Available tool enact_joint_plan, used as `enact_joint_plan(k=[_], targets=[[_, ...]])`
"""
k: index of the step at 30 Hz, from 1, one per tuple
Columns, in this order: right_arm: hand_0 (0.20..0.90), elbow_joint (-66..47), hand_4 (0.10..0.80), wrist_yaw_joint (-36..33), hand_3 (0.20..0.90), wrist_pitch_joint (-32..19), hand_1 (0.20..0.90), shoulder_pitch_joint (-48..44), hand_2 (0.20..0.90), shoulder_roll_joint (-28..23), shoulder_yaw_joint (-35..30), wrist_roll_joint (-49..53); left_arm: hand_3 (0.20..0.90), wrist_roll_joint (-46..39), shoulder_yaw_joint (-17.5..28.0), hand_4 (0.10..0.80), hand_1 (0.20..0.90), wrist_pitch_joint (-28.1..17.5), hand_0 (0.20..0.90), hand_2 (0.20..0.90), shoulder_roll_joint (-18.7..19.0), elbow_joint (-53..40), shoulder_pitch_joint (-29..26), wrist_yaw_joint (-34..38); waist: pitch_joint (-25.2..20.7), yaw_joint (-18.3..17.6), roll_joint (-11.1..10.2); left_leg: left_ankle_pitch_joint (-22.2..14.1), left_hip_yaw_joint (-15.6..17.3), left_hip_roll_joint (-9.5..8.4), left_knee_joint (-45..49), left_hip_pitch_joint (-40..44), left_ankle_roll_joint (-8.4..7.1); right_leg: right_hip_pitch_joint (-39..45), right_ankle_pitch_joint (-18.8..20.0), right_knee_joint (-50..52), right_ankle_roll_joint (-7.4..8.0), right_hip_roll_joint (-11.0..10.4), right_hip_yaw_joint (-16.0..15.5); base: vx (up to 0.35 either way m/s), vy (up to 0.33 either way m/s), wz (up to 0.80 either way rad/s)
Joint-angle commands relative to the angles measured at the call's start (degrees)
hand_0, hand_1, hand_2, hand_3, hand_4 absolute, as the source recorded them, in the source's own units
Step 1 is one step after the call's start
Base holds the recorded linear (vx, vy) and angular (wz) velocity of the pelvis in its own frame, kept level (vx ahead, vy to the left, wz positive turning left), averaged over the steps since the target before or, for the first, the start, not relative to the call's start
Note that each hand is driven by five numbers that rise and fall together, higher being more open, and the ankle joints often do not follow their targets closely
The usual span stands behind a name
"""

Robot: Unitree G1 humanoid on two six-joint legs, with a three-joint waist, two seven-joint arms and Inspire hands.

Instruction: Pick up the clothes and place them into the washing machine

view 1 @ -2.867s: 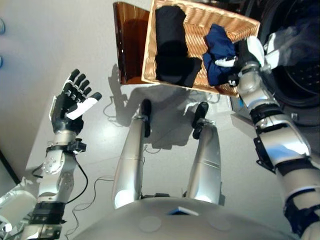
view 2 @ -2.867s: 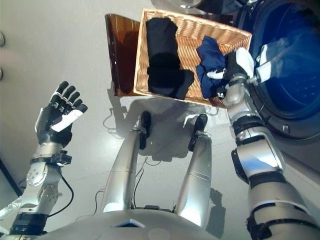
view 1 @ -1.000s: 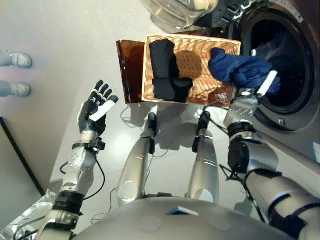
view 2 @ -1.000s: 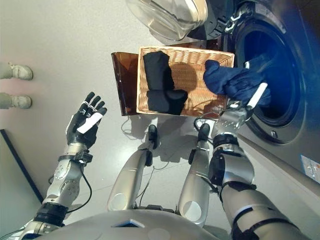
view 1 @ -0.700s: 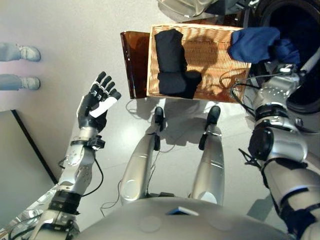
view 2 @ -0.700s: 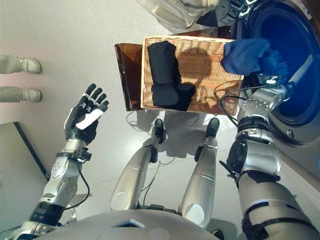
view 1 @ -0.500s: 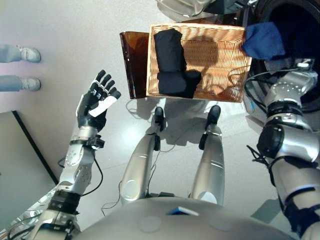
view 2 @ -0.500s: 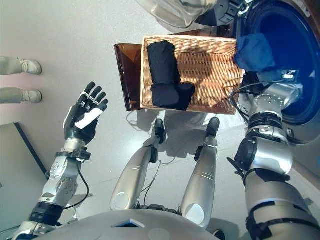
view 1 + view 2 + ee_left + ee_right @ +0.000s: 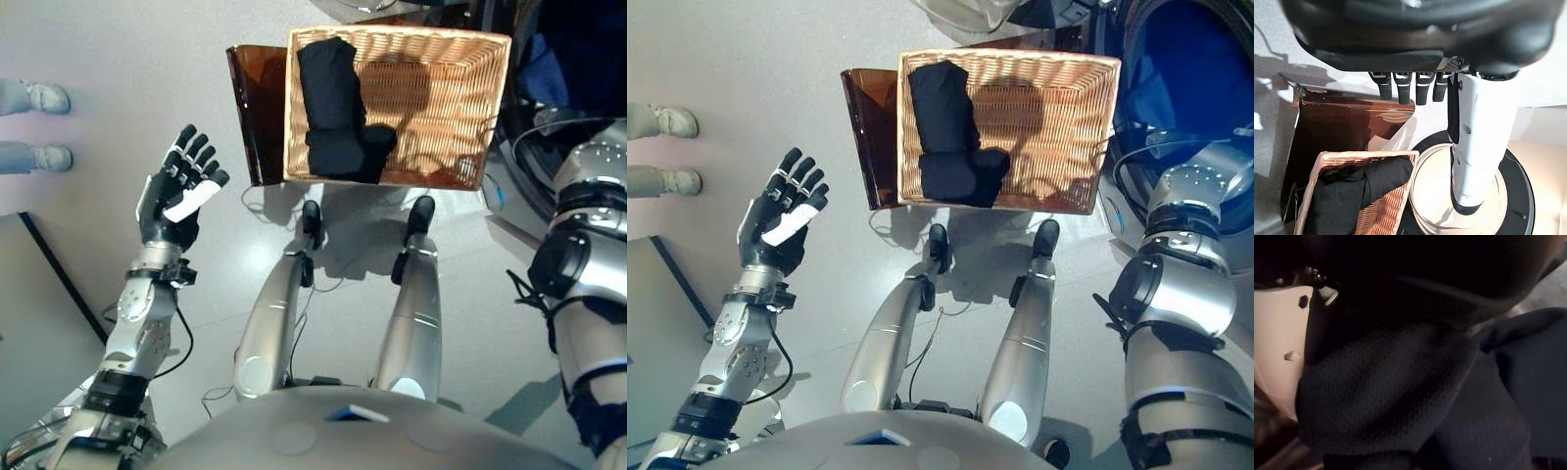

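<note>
The right arm reaches into the dark round drum opening of the washing machine (image 9: 1190,78), evidently to deposit the dark blue fabric garment (image 9: 1400,396); the right hand (image 9: 1283,333) shows only in its own wrist view, where the white-covered thumb lies against the blue cloth, which the closed hand holds. The black folded garment (image 9: 338,108) lies at the left end of the rectangular woven wicker basket (image 9: 460,98), awaiting its turn; the basket stands on a brown translucent stand just beside the machine, the stand jutting out past its left wall. The left hand (image 9: 174,201) is raised well clear, fingers spread and straight, holding nothing, presumably to keep out of the way. Only the eye views show a person's shoes (image 9: 34,122) at the left edge; they and the left wrist view show the machine's glass-domed door (image 9: 1449,196) beyond the basket.
</note>
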Motion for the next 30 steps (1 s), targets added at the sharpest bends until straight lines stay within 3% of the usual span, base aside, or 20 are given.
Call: enact_joint_plan(k=[1,5,10,20,22,23,24,27,30], targets=[[0.200,-6.34,0.300,0.47,0.200,-4.84,0.200,1.24,0.200,-5.47,3.64,-4.75,0.900,-1.59,6.82,0.800,0.900,-6.06,0.900,0.900,1.71,-7.00,4.46,0.14,-3.81,-1.47,0.65,-0.04,-2.35,0.73,1.04,-3.85,-2.88,-2.08,-5.62,6.89,-3.30,2.09,1.20,-0.043,-0.029,-0.05],[0.200,-6.27,0.300,0.39,0.200,-4.22,0.200,1.51,0.200,-3.79,4.31,-5.26,0.900,-1.98,6.99,0.800,0.900,-6.19,0.900,0.900,2.03,-8.12,5.37,0.18,-3.10,-1.80,-0.30,-4.07,-2.26,0.64,11.43,-7.25,-2.65,-5.03,-9.00,15.70,-4.84,2.77,2.02,-0.050,-0.030,-0.01],[0.200,-4.56,0.300,-0.92,0.200,-2.58,0.200,1.29,0.200,-4.54,5.19,-8.46,0.900,-2.11,7.19,0.800,0.900,-6.05,0.900,0.900,2.94,-8.09,5.91,0.29,-2.83,-1.83,-1.00,-7.90,-1.63,0.76,18.80,-10.35,-2.32,-7.99,-11.99,21.80,-5.36,2.30,1.91,-0.043,-0.002,0.02],[0.200,7.79,0.300,-9.98,0.200,6.79,0.200,-5.72,0.200,-11.47,15.09,-25.98,0.900,-1.10,7.22,0.800,0.900,-6.53,0.900,0.900,7.89,-8.60,9.08,-0.21,-3.97,-0.46,-0.81,-7.46,-1.13,1.28,18.28,-11.98,-2.31,-10.56,-12.03,22.22,-5.67,2.92,2.73,-0.020,-0.002,-0.05],[0.200,8.05,0.300,-13.33,0.200,10.61,0.200,-5.73,0.200,-12.82,18.51,-35.16,0.900,-0.56,6.94,0.800,0.900,-6.72,0.900,0.900,8.38,-9.22,9.45,0.01,-3.62,-0.43,-0.56,-7.19,-0.82,1.23,18.46,-12.38,-2.37,-11.06,-11.98,22.50,-5.75,3.13,2.75,-0.045,-0.005,-0.02],[0.200,8.29,0.300,-15.86,0.200,15.84,0.200,-4.84,0.200,-14.78,24.25,-48.25,0.900,-0.09,6.59,0.800,0.900,-6.93,0.900,0.900,8.85,-8.92,9.81,-0.24,-3.28,-0.26,-0.72,-6.91,-0.72,1.29,18.37,-12.61,-2.35,-11.28,-11.82,22.49,-5.76,3.18,2.76,-0.035,-0.006,-0.03],[0.200,8.16,0.300,-16.27,0.200,16.23,0.200,-5.20,0.200,-14.78,24.52,-48.83,0.900,-0.10,6.51,0.800,0.900,-6.98,0.900,0.900,8.58,-8.85,9.77,-0.28,-3.30,-0.32,-0.49,-6.94,-0.70,1.30,18.38,-12.64,-2.35,-11.33,-11.83,22.50,-5.75,3.20,2.80,-0.035,-0.014,-0.03],[0.200,10.31,0.300,-18.57,0.200,25.22,0.200,-5.68,0.200,-18.56,35.58,-69.16,0.900,-0.30,5.88,0.800,0.900,-7.08,0.900,0.900,9.11,-8.48,9.27,-1.18,-2.87,-0.21,-0.59,-6.37,-0.46,1.47,18.29,-13.03,-2.36,-11.73,-11.46,22.58,-5.81,3.24,2.54,-0.025,-0.028,-0.03],[0.200,12.81,0.300,-17.37,0.200,29.52,0.200,-7.57,0.200,-20.38,41.63,-79.56,0.900,-0.43,6.01,0.800,0.900,-7.42,0.900,0.900,9.56,-9.53,9.55,-1.88,-2.71,-0.42,-0.26,-5.92,-0.50,1.48,17.94,-13.05,-2.29,-11.85,-11.08,22.34,-5.79,3.19,2.37,-0.010,-0.024,-0.01]])
